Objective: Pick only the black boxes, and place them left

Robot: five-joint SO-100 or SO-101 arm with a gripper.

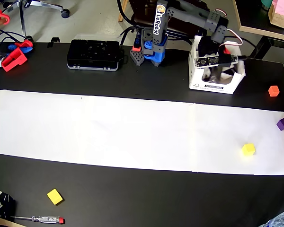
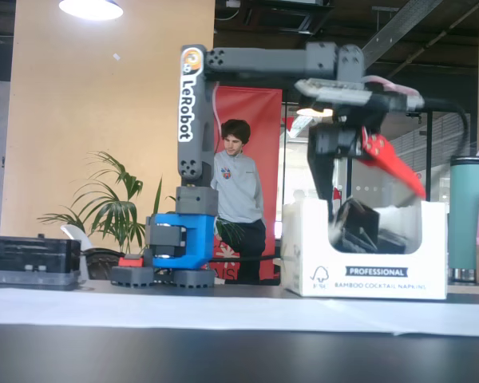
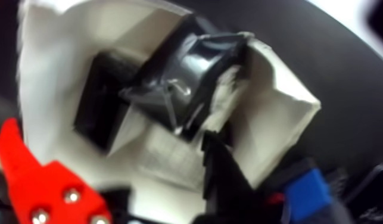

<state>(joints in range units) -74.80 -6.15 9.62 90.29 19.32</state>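
Several black boxes (image 3: pixel 176 77) lie jumbled inside a white napkin carton (image 1: pixel 217 87) at the back right of the table in the overhead view. The fixed view shows them (image 2: pixel 363 227) through the carton's (image 2: pixel 367 271) cut-out front. My gripper (image 2: pixel 379 206) hangs over the carton's open top, its black finger (image 2: pixel 326 179) dipping inside and its red finger (image 2: pixel 393 166) spread out to the right. In the wrist view the gripper (image 3: pixel 110 134) is open above the boxes, with nothing held between the fingers. The overhead view has the gripper (image 1: pixel 215 71) over the carton, and the boxes there are mostly hidden.
A white paper strip (image 1: pixel 109 127) crosses the table. On the right lie an orange cube (image 1: pixel 273 91), a purple cube (image 1: pixel 282 124) and a yellow cube (image 1: pixel 248 149). Another yellow cube (image 1: pixel 55 196) and a screwdriver (image 1: pixel 38 219) lie front left. A black device case (image 1: pixel 93 54) sits at the back.
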